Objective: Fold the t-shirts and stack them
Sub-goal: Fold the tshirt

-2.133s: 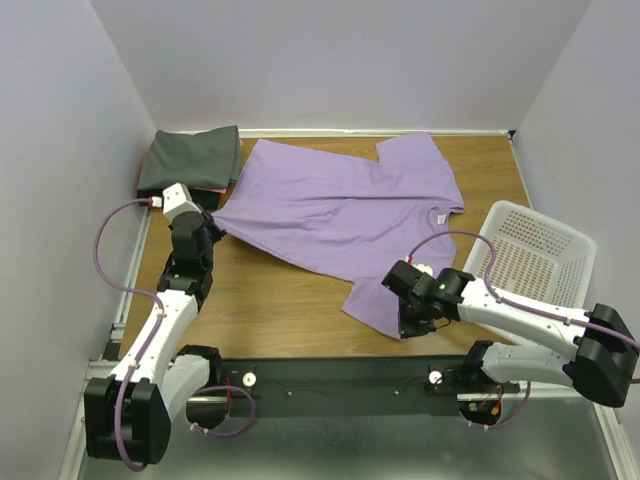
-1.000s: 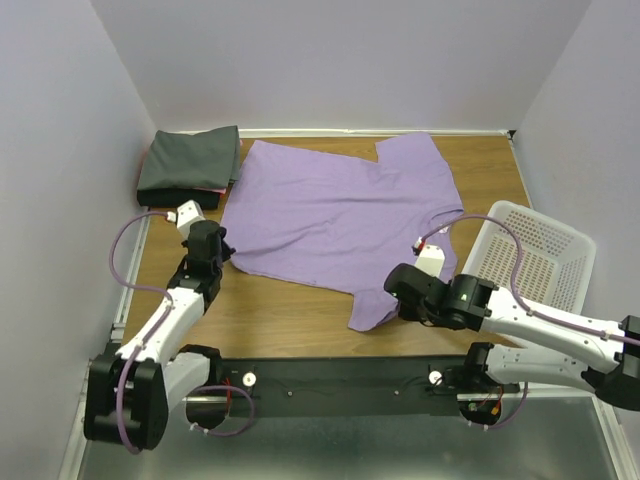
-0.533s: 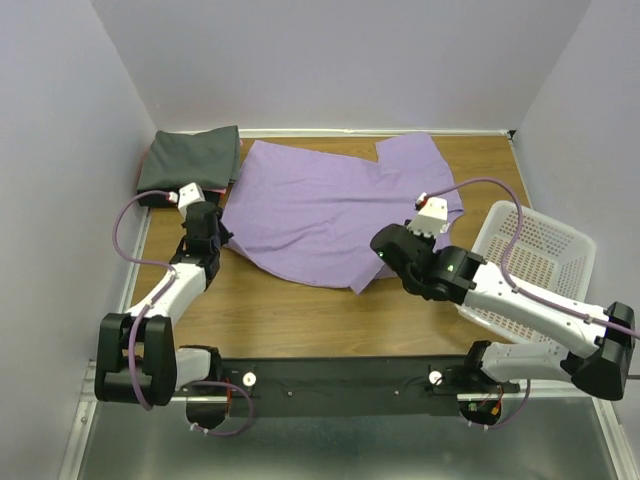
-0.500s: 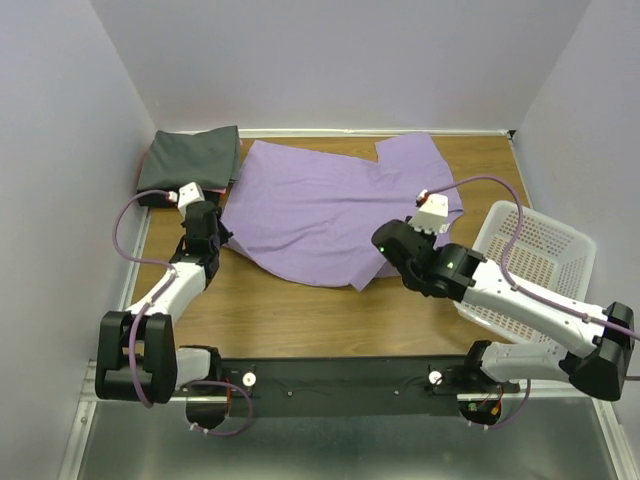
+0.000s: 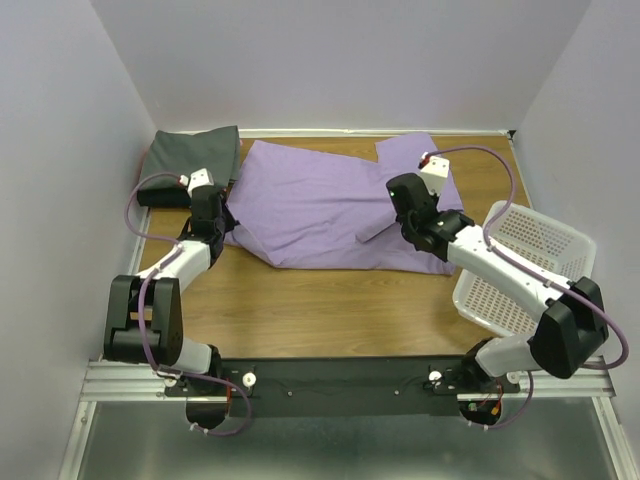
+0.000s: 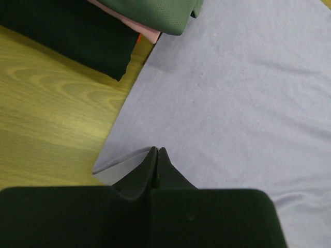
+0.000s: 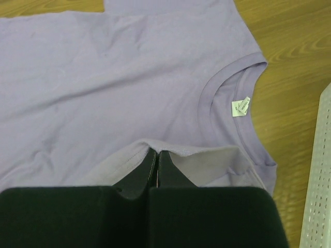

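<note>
Folding the purple t-shirt [image 5: 310, 200]: left end effector [image 6: 156, 153] and right end effector [image 7: 157, 154] each clamp its edge, cloth spread ahead of both on the bench [image 5: 330, 300]; next, probably lay that edge down and release

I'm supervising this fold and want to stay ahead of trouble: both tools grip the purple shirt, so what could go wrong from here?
1. The right tool is shut on only a narrow strip of folded-over edge of the lavender shirt, so the cloth might slip out mid-fold.
2. The left tool pinches a corner close to the dark grey shirt; a pull that way could rumple that stack.
3. The right arm lies right by the basket and may nudge it.
</note>
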You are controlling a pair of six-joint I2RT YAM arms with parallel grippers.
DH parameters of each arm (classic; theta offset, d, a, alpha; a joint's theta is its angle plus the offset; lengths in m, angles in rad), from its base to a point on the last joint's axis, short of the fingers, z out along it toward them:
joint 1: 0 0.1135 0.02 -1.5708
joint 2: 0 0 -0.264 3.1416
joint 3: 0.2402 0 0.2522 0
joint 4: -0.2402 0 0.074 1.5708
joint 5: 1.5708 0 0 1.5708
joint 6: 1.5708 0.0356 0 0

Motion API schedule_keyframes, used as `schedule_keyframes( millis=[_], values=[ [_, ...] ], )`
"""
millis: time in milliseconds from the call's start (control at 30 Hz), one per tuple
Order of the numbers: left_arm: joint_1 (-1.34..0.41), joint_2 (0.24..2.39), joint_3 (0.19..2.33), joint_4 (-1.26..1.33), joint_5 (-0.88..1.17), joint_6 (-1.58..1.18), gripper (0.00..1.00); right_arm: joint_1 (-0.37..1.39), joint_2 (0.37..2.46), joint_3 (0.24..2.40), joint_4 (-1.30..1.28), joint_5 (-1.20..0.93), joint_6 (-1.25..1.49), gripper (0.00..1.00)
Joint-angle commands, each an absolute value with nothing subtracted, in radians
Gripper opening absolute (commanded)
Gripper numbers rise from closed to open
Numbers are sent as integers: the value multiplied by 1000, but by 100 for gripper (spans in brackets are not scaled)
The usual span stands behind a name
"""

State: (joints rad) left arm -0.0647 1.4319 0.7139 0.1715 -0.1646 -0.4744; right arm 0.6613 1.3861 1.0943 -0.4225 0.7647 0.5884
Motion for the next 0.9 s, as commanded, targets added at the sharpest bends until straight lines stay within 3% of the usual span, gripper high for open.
schedule_keyframes(
  millis=[0, 867],
  values=[
    [-57, 1447, 761, 183, -152, -460, 0, 598, 1408, 1137, -351, 706, 515, 1],
    [-48, 1396, 828, 153, -192, -460, 0, 433, 1451, 1118, -333, 647, 459, 1]
  ],
)
